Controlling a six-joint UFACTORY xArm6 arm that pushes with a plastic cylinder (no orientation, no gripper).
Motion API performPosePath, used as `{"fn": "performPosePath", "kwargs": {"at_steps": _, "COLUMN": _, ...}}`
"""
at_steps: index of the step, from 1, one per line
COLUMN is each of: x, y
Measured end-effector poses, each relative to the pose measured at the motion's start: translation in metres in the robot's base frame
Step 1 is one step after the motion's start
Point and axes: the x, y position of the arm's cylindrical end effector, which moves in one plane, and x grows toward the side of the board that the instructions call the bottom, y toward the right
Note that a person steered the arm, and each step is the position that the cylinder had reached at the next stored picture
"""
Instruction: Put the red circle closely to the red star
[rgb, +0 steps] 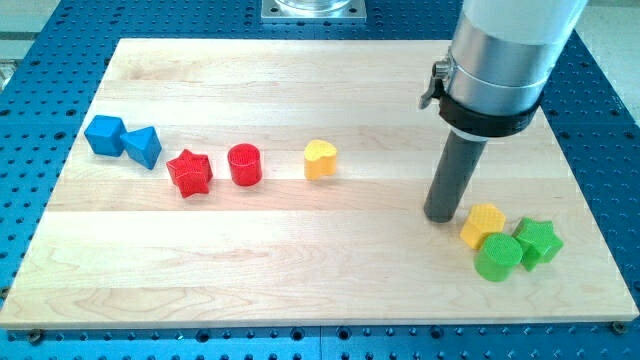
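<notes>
- No brand, label or writing can be read anywhere in the camera view.
- The tool is a plain dark rod with nothing to open or close; my tip (441, 217) rests on the wooden surface (380, 290) at the view's right.
- The red circle (244, 164) stands in the left half of the surface, well apart from my tip.
- The red star (189, 172) sits just beside the red circle on its left, with a narrow gap between them.
- Left of the star lie a blue cube (104, 134) and a blue block (143, 146), touching each other.
- A yellow heart (320, 159) stands right of the red circle.
- Just right of my tip cluster a yellow block (484, 223), a green cylinder (497, 258) and a green star (538, 241).
</notes>
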Motion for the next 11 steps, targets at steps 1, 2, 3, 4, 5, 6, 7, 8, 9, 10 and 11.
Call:
{"fn": "performPosePath", "kwargs": {"at_steps": 1, "x": 0.016, "y": 0.022}}
{"fn": "performPosePath", "kwargs": {"at_steps": 2, "x": 0.016, "y": -0.003}}
{"fn": "performPosePath", "kwargs": {"at_steps": 3, "x": 0.016, "y": -0.112}}
{"fn": "performPosePath", "kwargs": {"at_steps": 4, "x": 0.016, "y": -0.201}}
{"fn": "performPosePath", "kwargs": {"at_steps": 5, "x": 0.001, "y": -0.224}}
{"fn": "performPosePath", "kwargs": {"at_steps": 6, "x": -0.004, "y": -0.183}}
{"fn": "performPosePath", "kwargs": {"at_steps": 7, "x": -0.032, "y": -0.179}}
{"fn": "performPosePath", "kwargs": {"at_steps": 8, "x": -0.064, "y": -0.181}}
{"fn": "performPosePath", "kwargs": {"at_steps": 9, "x": -0.086, "y": -0.188}}
{"fn": "performPosePath", "kwargs": {"at_steps": 10, "x": -0.095, "y": -0.227}}
{"fn": "performPosePath", "kwargs": {"at_steps": 11, "x": -0.102, "y": -0.225}}
